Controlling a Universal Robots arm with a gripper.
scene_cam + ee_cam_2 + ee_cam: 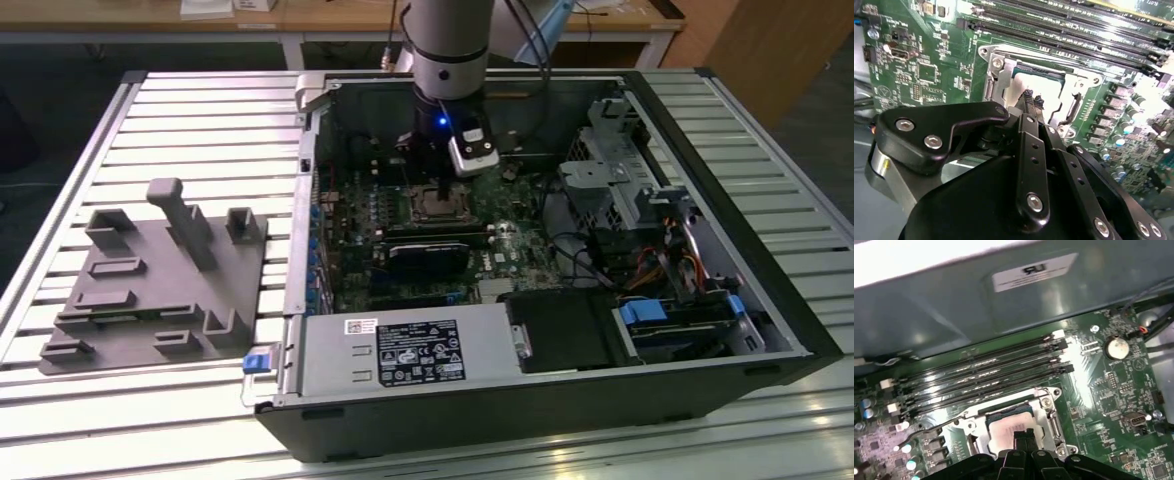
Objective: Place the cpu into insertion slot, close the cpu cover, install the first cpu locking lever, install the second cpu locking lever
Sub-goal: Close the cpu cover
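Exterior view: your arm reaches down into the open black metal computer case, which lies on the slatted aluminium bench. The black pincer hangs straight over the insertion slot, a square silver-framed socket in the green circuit board. With the case on its side the board faces up, which I judge suits a vertical approach.

Second wrist view: the pincer tips are drawn together with nothing between them, at or just above the cpu, a small flat square chip with a pale grey metal top. The cpu lies inside the slot. The cpu cover, a thin silvery frame plate with a square window, looks folded down around it.

First wrist view: you see the cpu seated, showing through the window of the cpu cover. A thin wire locking lever juts out beside the frame and looks unlatched, though you can't be sure. Closed tips suit pressing, not carrying
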